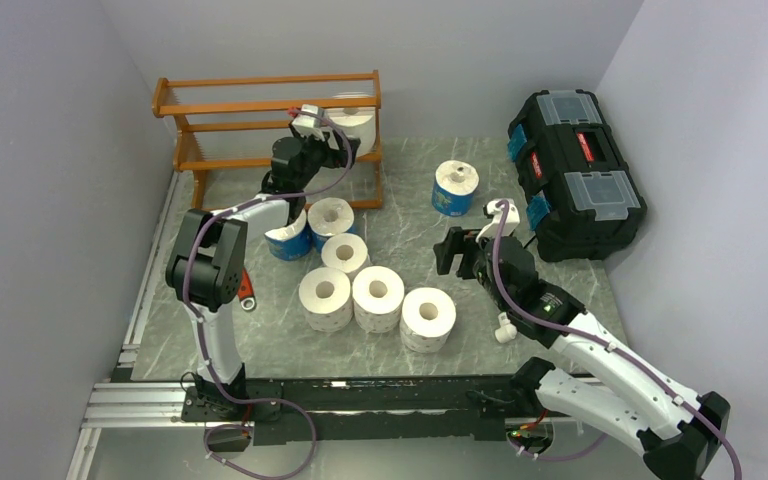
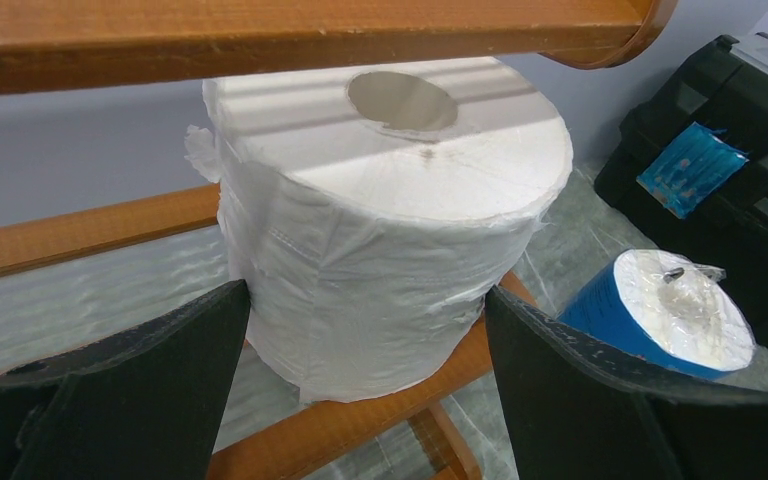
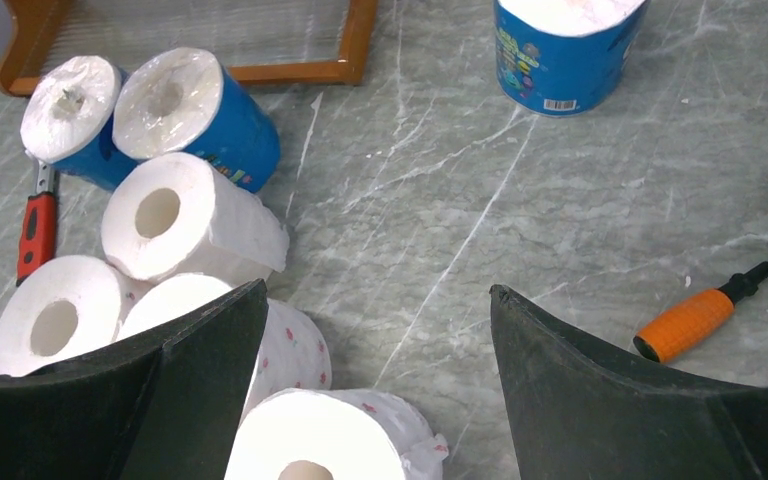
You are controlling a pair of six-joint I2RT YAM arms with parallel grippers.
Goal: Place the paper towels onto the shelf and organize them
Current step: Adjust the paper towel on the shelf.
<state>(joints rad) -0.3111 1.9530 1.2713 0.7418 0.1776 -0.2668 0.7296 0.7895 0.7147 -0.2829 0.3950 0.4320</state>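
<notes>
The orange-brown shelf (image 1: pixel 260 105) stands at the back left. One white paper towel roll (image 1: pixel 358 124) stands upright on its middle tier at the right end. My left gripper (image 1: pixel 335 128) is open there. In the left wrist view its fingertips (image 2: pixel 230 300) flank the near side of that roll (image 2: pixel 390 230), which rests on a shelf rail (image 2: pixel 360 420). Several white rolls (image 1: pixel 377 297) and two blue-wrapped ones (image 1: pixel 288 240) cluster mid-table; another blue roll (image 1: pixel 455 187) stands apart. My right gripper (image 1: pixel 453 250) hovers open over the table, empty (image 3: pixel 378 290), white rolls (image 3: pixel 175 215) to its left.
A black toolbox (image 1: pixel 575 170) sits at the right edge. A red-handled tool (image 3: pixel 35 225) lies left of the roll cluster, and an orange-handled screwdriver (image 3: pixel 688 325) lies on the marbled table (image 3: pixel 520 190) to the right. Grey walls close in on both sides.
</notes>
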